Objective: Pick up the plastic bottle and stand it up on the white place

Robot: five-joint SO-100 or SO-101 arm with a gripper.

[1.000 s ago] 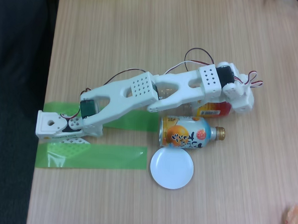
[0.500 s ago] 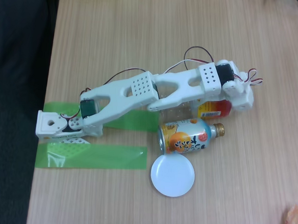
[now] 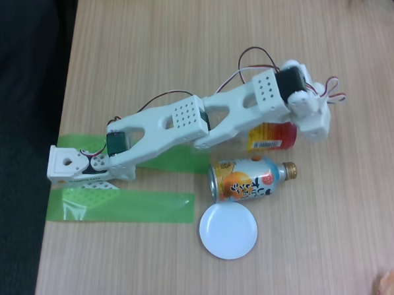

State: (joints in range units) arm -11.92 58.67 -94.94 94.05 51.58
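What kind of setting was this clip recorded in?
Probably an office or lab desk: a pale wood-grain tabletop, green tape strips marking the arm's base spot, and drink containers laid out as props beside a white plate.

1. Light is bright and even over the wooden table [image 3: 189, 41], diffuse, apparently from above; no hard-edged shadows anywhere.
2. The white arm [image 3: 178, 123] throws only a soft, faint shadow onto the table just beneath it.
3. The white plate [image 3: 227, 232] is evenly exposed, its rim clearly readable against the table.
4. The left strip beyond the table edge falls to near black, no detail there.
5. Whole frame is mildly soft and low in resolution; print on the orange-printed can-bottle [image 3: 245, 180] is not legible.
6. Wood grain lines run straight to the edges, no visible bending.
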